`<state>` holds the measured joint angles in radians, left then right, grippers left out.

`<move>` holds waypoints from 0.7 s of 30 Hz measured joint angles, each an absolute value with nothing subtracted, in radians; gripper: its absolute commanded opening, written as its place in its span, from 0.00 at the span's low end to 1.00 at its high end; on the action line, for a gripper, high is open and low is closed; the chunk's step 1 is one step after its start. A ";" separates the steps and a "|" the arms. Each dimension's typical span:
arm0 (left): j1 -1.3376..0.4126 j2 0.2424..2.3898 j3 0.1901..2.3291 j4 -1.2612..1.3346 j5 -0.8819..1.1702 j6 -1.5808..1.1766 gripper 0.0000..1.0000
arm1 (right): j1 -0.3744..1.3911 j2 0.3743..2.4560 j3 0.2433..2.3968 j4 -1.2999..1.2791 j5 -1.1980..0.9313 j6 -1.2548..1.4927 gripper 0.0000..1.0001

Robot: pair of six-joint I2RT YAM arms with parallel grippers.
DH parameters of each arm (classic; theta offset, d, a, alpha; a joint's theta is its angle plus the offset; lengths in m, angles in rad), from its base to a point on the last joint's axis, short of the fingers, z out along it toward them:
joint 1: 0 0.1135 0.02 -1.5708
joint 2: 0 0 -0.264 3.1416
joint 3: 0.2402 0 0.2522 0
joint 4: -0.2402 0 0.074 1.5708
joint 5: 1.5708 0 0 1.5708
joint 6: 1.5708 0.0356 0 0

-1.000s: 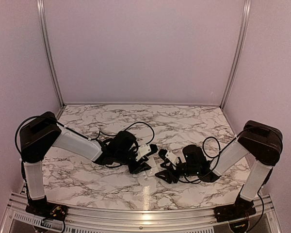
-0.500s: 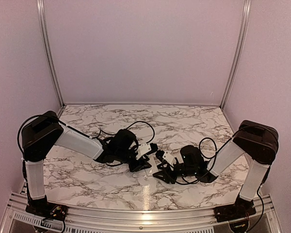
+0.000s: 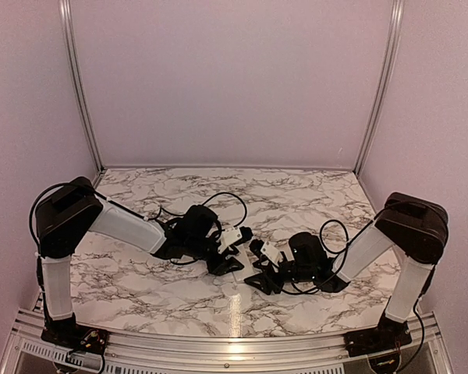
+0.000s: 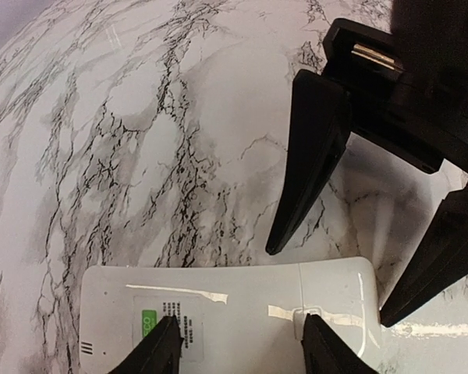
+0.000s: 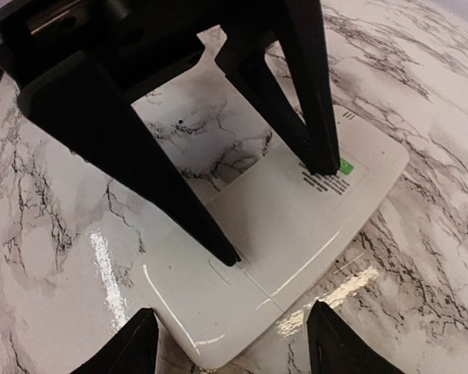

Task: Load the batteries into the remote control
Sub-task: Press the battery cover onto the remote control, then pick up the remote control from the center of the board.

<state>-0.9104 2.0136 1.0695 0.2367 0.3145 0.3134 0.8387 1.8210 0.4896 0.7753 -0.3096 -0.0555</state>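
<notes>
the left fingers [image 4: 162, 352] are held apart and nothing is clamped between them. their tips are pressed down on the upturned back of the remote control [image 5: 296, 218], one by the green label [image 4: 147, 318], the other at the seam of the battery cover [image 4: 335, 300]. the right fingers [image 5: 140, 347] are likewise spread, with nothing gripped. in the left wrist view one of their tips is seen on the marble surface [image 4: 140, 156] just beyond the remote's long edge, and the other just beside its cover end, so that corner is bracketed rather than pinched.

the remote is laid face down, flat on the surface, near the middle and between the two arms. its cover is seated flush and not yet off.

the step in hand is judged to be the opening of the battery compartment. for the next move, the body would need to be pinned by one pair of fingers. the cover would then be pushed along the seam toward the near end by the other pair, with pressure kept low enough that the handset is not skated across the smooth marble.

counted: one remote control, one cover, one label, two pairs of fingers. no batteries can be found in any view, and whether they are hidden under the arms cannot be told.
</notes>
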 measured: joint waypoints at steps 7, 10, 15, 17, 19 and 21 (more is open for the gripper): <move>-0.895 1.969 1.068 0.164 0.258 0.265 0.92 | 0.839 1.716 0.480 0.645 -0.247 -0.040 0.86; -0.889 1.916 1.058 0.137 0.218 0.245 0.99 | 0.839 1.636 0.479 0.584 -0.224 -0.033 0.90; -0.870 1.752 1.017 0.148 0.126 0.191 0.99 | 0.839 1.516 0.501 0.464 -0.175 -0.017 0.99; -0.854 1.656 0.978 0.186 0.064 0.159 0.99 | 0.839 1.493 0.535 0.403 -0.144 -0.006 0.99; -0.842 1.562 0.931 0.236 -0.024 0.115 0.99 | 0.839 1.486 0.599 0.318 -0.112 0.002 0.99; -0.835 1.491 0.905 0.259 -0.133 0.059 0.99 | 0.839 1.491 0.685 0.216 -0.092 0.004 0.99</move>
<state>-0.8349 1.4914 0.9054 0.2592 -0.1326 0.0593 0.8387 1.4910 0.6846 0.2165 -0.0921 0.0044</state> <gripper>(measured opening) 0.989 0.986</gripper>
